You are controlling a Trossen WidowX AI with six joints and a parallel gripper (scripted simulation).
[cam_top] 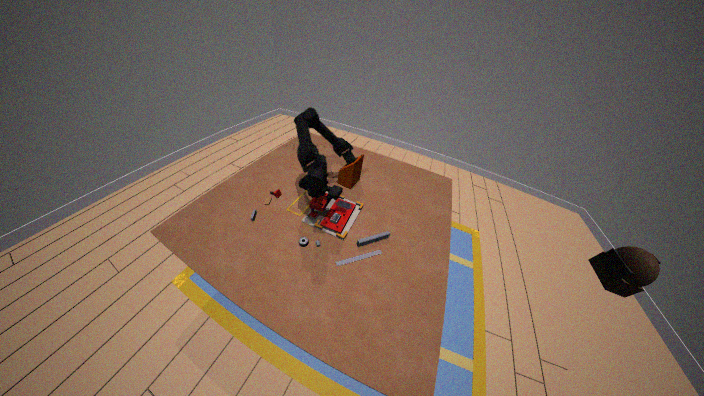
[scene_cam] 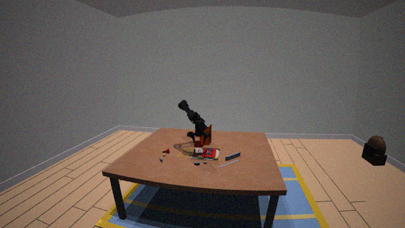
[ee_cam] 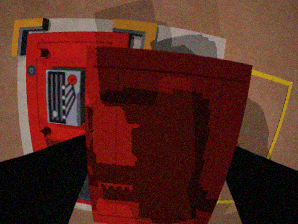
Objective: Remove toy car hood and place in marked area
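Note:
My gripper [cam_top: 323, 195] [scene_cam: 198, 139] [ee_cam: 160, 148] is shut on the hood, a dark red box-like part [cam_top: 318, 204] [scene_cam: 198, 144] [ee_cam: 150, 115]. The hood hangs above the car's side nearest the marked area and, in the wrist view, covers part of the car. The toy car's red body [cam_top: 327, 224] [scene_cam: 214, 153] [ee_cam: 37, 110] lies on a pale board with yellow corner brackets. The marked area, a yellow outline [cam_top: 295, 203] [ee_cam: 272, 77], is on the table beside that board, to the right in the wrist view. The gap between the hood's underside and the car is unclear.
An orange upright panel [cam_top: 351, 173] [scene_cam: 209, 138] stands behind the car. A dark bar [cam_top: 373, 239] [scene_cam: 233, 156] and a pale strip [cam_top: 358, 258] [scene_cam: 229, 163] lie right. A ring [cam_top: 303, 242] lies in front. A small red part [cam_top: 277, 193] [scene_cam: 167, 151] lies left.

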